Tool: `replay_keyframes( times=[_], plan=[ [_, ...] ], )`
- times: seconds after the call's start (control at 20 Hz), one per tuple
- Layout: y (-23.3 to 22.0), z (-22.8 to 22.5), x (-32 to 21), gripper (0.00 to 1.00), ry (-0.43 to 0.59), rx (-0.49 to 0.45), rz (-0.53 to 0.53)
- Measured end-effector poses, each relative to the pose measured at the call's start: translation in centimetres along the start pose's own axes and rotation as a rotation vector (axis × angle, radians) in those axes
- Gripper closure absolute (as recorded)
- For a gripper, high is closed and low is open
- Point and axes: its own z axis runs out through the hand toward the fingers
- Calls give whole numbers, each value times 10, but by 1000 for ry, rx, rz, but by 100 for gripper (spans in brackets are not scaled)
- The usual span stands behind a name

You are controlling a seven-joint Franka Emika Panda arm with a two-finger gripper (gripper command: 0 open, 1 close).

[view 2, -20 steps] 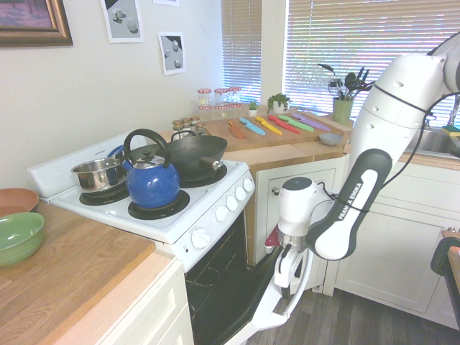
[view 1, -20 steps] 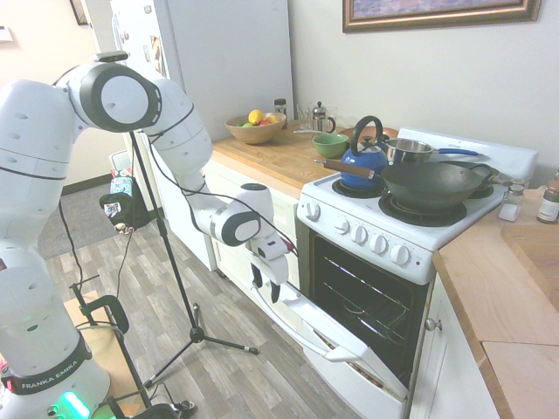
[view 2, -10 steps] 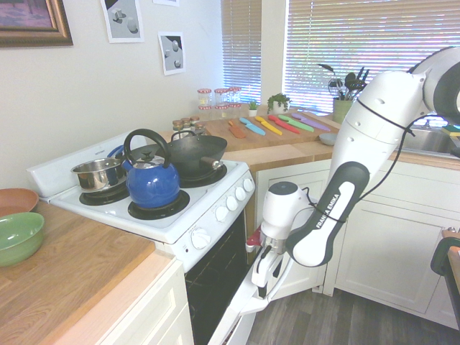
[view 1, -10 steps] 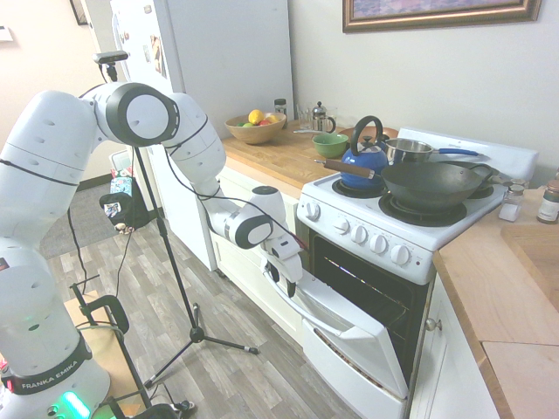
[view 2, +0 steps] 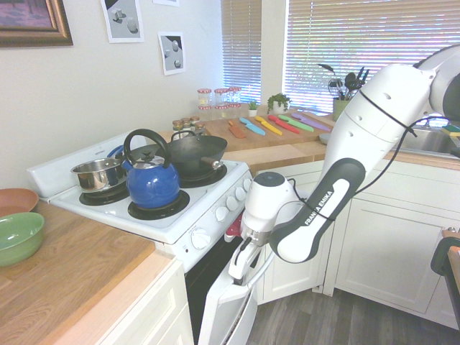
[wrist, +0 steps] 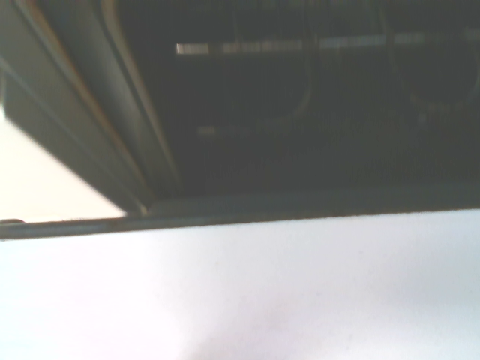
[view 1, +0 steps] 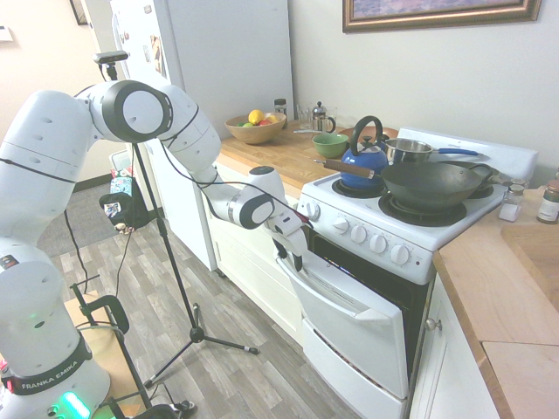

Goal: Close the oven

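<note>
The oven (view 1: 397, 288) stands between two stretches of wooden bench (view 1: 262, 166), its door (view 1: 354, 323) tilted partly open, the dark cavity showing above it. The tool (view 1: 289, 262) is at the door's upper edge, by the bar handle; it is open. On the stovetop sit a wok (view 1: 428, 186), a blue kettle (view 1: 362, 164) and a steel pan (view 1: 408, 151). A wooden bowl (view 1: 255, 131) holds fruit; a green bowl (view 1: 331, 145) sits nearby. Only the second exterior view shows the colourful knives (view 2: 277, 123) and window blinds (view 2: 374, 43); the wrist view shows racks (wrist: 300, 45) inside.
</note>
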Motion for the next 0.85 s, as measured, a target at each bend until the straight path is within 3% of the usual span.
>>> replay_keyframes(
  times=[0.45,0.65,0.85],
  plan=[
    [-20,-54,-18,0,-4,50,-35],
    [29,-74,-29,0,-63,-16,-35],
    [97,-104,-44,0,-187,-141,-87]
  ],
)
